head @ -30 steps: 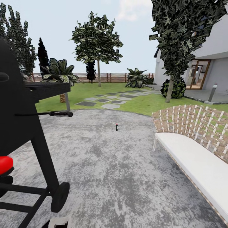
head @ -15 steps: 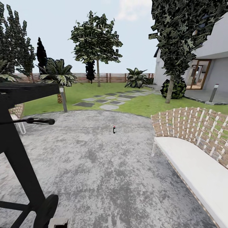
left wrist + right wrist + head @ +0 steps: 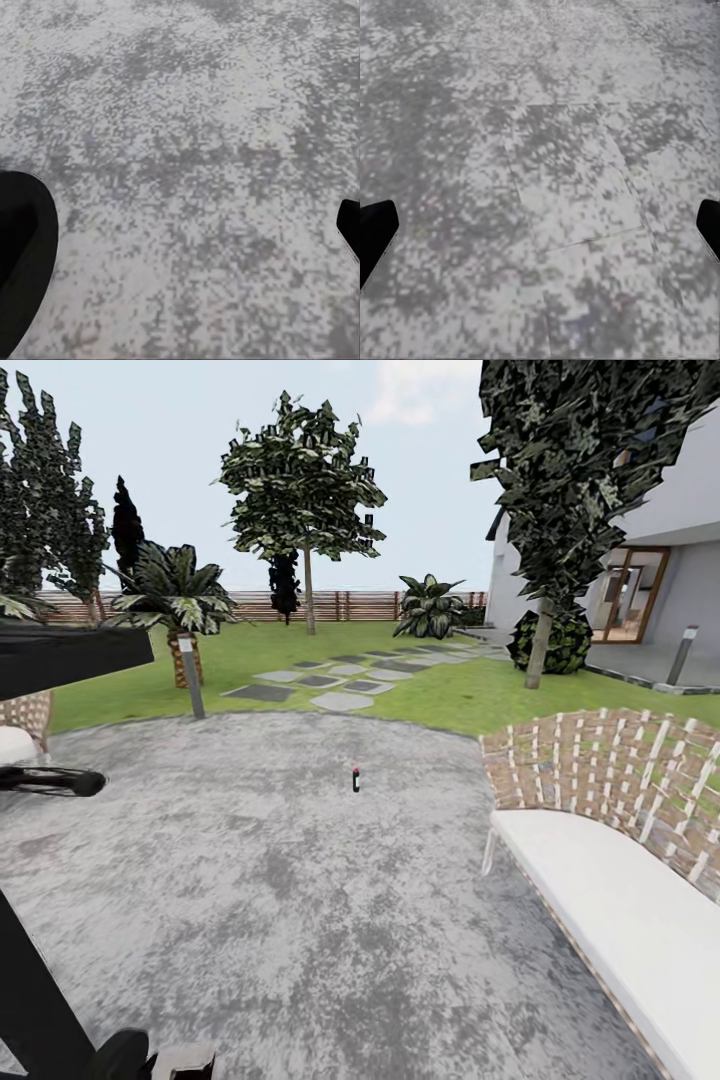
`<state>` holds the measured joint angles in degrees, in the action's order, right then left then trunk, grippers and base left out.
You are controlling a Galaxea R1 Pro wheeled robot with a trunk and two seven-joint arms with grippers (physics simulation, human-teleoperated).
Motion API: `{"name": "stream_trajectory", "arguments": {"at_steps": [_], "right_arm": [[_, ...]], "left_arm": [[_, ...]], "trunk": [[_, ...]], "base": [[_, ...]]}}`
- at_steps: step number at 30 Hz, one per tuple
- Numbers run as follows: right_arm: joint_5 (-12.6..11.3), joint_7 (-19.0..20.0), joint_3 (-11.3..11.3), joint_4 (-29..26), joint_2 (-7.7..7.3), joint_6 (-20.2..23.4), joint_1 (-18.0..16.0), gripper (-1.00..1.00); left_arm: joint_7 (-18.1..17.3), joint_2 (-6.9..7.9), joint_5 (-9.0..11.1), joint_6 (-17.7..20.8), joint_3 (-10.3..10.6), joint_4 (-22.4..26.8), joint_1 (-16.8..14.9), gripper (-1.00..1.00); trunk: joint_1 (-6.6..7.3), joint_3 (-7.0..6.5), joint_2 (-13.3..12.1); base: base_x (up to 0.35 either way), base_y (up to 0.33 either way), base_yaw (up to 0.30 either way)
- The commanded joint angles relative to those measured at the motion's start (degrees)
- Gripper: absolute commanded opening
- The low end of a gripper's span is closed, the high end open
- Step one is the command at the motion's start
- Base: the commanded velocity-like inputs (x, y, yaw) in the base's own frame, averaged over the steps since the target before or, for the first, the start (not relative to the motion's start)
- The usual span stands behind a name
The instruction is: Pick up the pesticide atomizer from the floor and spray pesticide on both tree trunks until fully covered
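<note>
Head view: the pesticide atomizer (image 3: 355, 779) stands upright on the mottled grey paving (image 3: 300, 900), well ahead of me, apparently dark with a red cap. Both wrist views show my left gripper (image 3: 187, 247) and right gripper (image 3: 540, 232) spread wide over bare paving, holding nothing.

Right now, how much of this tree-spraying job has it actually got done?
Nothing looks done yet. The atomizer stands untouched on the grey paving ahead, well short of the robot. In the wrist views both pincers hang open over bare ground. Left: reach it, pick it up, then spray the far tree's trunk and the right one's.
</note>
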<state>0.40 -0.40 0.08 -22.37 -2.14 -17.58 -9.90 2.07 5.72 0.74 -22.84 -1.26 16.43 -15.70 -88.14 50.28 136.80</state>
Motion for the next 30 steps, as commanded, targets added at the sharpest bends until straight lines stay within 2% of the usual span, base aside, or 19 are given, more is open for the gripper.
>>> {"name": "stream_trajectory", "arguments": {"at_steps": [1,22,30], "right_arm": [[0.04,-0.04,0.01,0.04,0.01,-0.18,-0.03,1.00],[0.04,-0.04,0.10,0.12,0.03,-0.18,-0.03,1.00],[0.04,-0.04,0.10,0.13,0.03,-0.18,-0.03,1.00]], "left_arm": [[0.04,-0.01,0.06,-0.20,-0.06,-0.03,-0.03,1.00],[0.04,-0.01,0.06,-0.27,-0.06,-0.08,-0.03,1.00],[0.04,-0.01,0.06,-0.27,-0.06,-0.09,-0.03,1.00]], "trunk": [[-0.02,0.06,0.02],[-0.02,0.06,0.02],[-0.02,0.06,0.02]], "base": [[0.340,-0.001,0.000],[0.340,-0.001,0.000],[0.315,-0.104,0.000]]}}
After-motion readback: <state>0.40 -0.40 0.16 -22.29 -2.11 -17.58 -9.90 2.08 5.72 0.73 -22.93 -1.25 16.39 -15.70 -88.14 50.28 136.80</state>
